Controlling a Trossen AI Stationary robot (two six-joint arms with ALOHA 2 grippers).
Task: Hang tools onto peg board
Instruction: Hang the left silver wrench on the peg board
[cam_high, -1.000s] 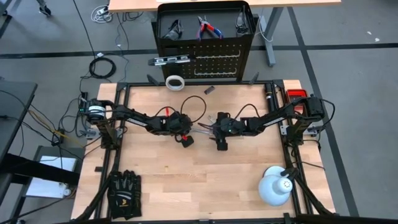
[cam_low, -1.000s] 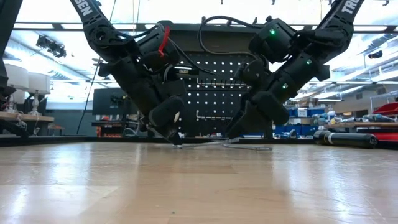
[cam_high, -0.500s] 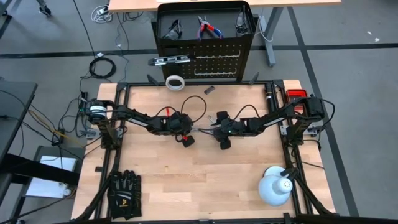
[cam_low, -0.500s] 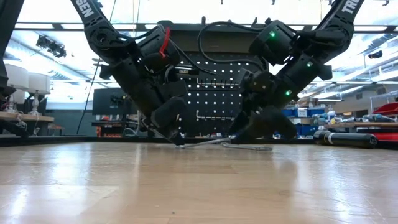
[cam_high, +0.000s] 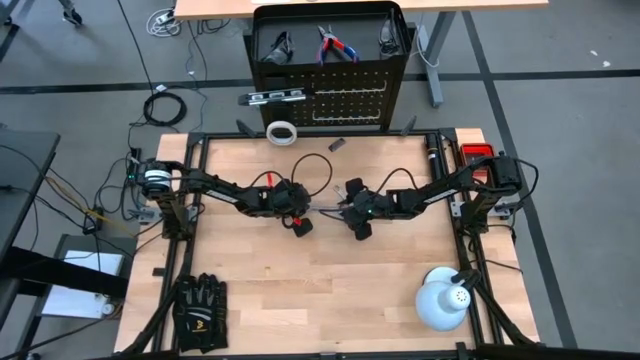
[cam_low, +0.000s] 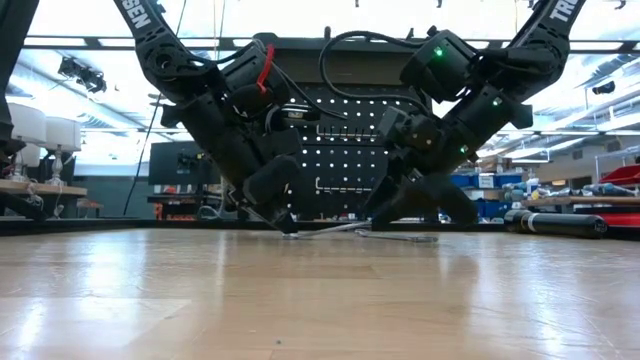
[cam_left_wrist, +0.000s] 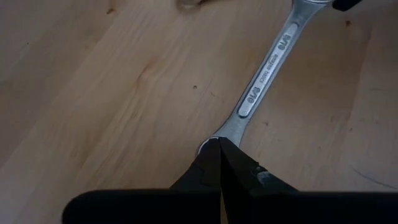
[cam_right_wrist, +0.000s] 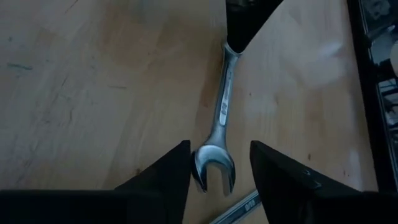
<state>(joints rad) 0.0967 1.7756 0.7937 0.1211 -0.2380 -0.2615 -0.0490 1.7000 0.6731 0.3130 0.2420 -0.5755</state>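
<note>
We hold one end of a wrench (cam_left_wrist: 264, 68) with the left gripper (cam_left_wrist: 219, 149), its fingers pressed together on the tip, near the middle of the table (cam_high: 250, 290). The right gripper (cam_right_wrist: 217, 163) stands half wide around the open-jaw end, not yet closed on it. A second wrench (cam_right_wrist: 239, 206) lies just beside this end, so we think we should close only on the first one, squarely on its head, before the left lets go. The peg board (cam_high: 345, 105) waits behind the table. On the shank we read "9/16", printed twice.
</note>
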